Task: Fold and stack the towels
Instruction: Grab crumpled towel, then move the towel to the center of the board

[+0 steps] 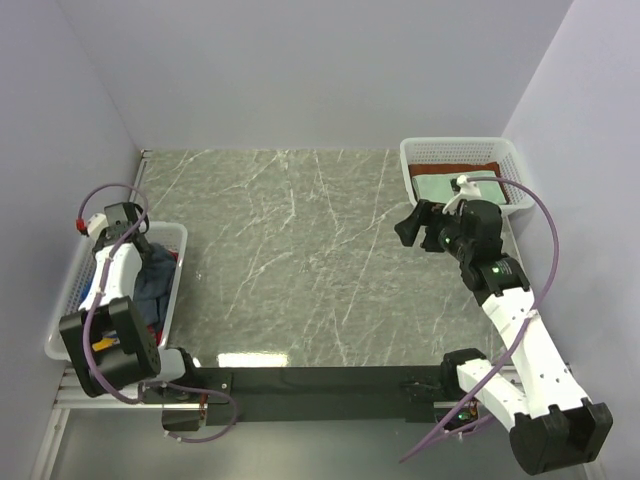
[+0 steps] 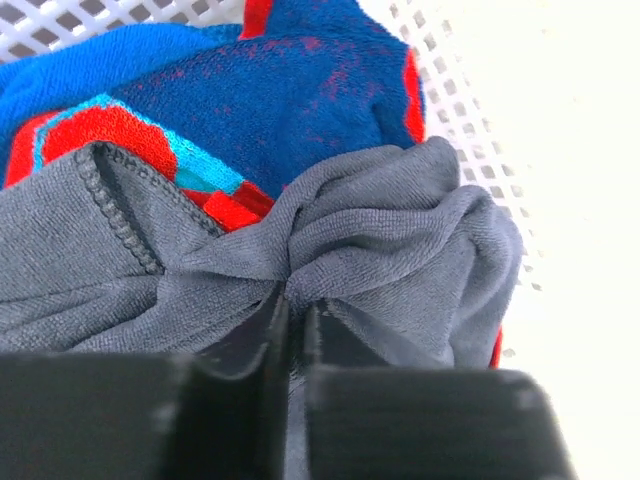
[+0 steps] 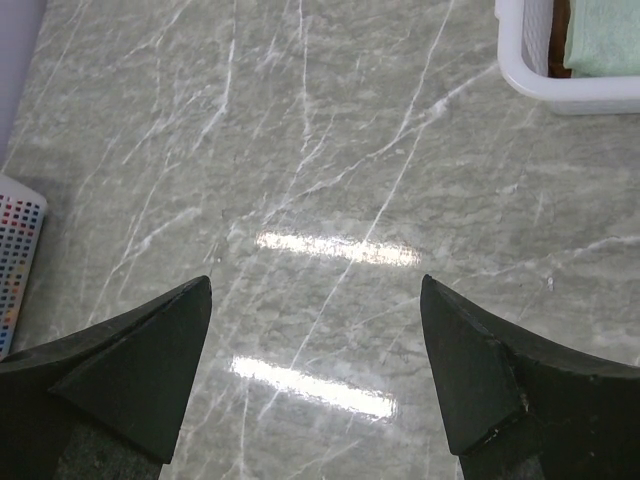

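The dark slate-blue soft towel [image 2: 380, 240] lies bunched in the white mesh basket [image 1: 172, 232] at frame left, over a bright red-and-blue patterned towel [image 2: 300, 100], with the left gripper [image 2: 295, 312] clamped on its fold. At upper right a second white mesh basket [image 1: 455, 145] holds a folded mint-green towel [image 1: 435, 187] on a rust-brown towel [image 1: 487, 168]. I judge two done and at least two left, while the right gripper [image 3: 315, 288] hangs wide-jawed over the grey marble table [image 1: 290, 250].

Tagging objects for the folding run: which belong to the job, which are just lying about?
Job: dark grey towel, pinched by left gripper; red-blue patterned towel; mint-green towel; rust-brown towel.
Lying about: left basket; right basket; table.
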Motion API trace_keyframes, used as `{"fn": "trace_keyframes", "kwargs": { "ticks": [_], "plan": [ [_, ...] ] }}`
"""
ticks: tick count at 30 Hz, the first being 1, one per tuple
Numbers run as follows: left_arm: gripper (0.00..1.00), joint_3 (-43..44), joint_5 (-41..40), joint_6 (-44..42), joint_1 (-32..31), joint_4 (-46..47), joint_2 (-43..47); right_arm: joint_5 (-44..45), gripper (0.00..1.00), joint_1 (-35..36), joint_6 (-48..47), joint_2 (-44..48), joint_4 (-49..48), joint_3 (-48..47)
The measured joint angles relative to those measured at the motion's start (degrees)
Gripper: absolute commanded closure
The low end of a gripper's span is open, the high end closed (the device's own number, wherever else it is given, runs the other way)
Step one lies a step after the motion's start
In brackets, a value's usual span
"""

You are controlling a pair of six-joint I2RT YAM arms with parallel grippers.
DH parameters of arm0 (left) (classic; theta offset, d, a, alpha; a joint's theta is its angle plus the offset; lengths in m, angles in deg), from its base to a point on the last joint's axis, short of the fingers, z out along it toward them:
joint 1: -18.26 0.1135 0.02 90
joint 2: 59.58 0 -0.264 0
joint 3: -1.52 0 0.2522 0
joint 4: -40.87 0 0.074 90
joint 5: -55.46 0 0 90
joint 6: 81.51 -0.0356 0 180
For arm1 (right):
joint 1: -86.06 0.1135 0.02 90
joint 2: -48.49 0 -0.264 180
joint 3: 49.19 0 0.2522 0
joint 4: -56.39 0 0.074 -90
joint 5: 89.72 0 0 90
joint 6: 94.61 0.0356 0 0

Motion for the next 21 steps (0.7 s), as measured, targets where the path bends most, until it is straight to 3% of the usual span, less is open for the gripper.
{"fn": "trace_keyframes", "kwargs": {
  "ticks": [7,11,15,21],
  "plan": [
    [0.99,0.7,-0.2,-0.9,-3.5,-0.6,8.3,-0.3,0.1,0.0,0.0,1.2,0.1,1.3],
    [0.99,7.5,0.0,-1.5,-6.0,-2.7,11.4,-1.2,0.1,0.0,0.1,0.5,-0.1,2.1],
    [0.99,23.7,0.5,-1.9,-9.2,-6.4,8.5,-2.1,0.11,0.2,0.2,-1.1,-0.1,2.1],
    [0.99,60.0,4.8,-3.0,-18.0,-10.0,-4.5,-2.1,0.11,1.0,0.9,-1.4,-0.2,2.1]
  ]
}}
